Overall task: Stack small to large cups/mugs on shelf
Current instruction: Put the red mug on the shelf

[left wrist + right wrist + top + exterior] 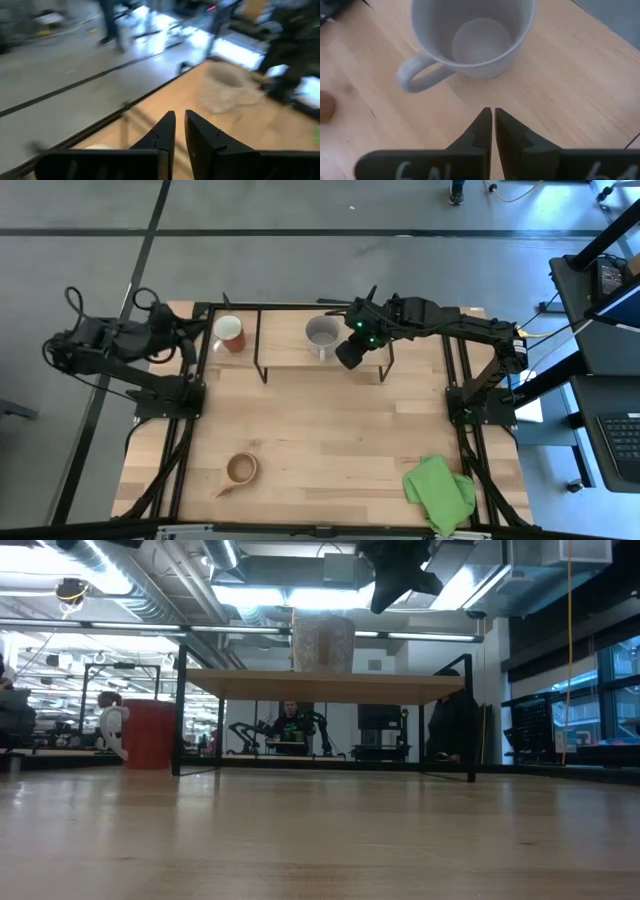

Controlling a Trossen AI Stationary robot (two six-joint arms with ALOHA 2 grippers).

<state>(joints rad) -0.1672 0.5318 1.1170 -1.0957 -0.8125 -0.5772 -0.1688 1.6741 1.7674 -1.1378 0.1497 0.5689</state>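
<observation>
The grey mug (321, 333) stands upright on the light-wood shelf (300, 358), about mid-board in the low view (322, 643). The red mug (229, 333) stands on the table just off the shelf's left end (150, 733). Far from both, the tan wooden cup (241, 470) sits near the table's near edge. My right gripper (346, 358) hangs over the shelf beside the grey mug (472, 37), shut, its tips (492, 114) clear of the mug. My left gripper (196, 338) is beside the red mug, shut (180, 119), touching nothing.
A green cloth (440, 492) lies at the table's near right corner. The shelf's thin black legs (180, 725) stand on the far half of the table. Bare wooden tabletop (330, 430) lies between the shelf and the tan cup.
</observation>
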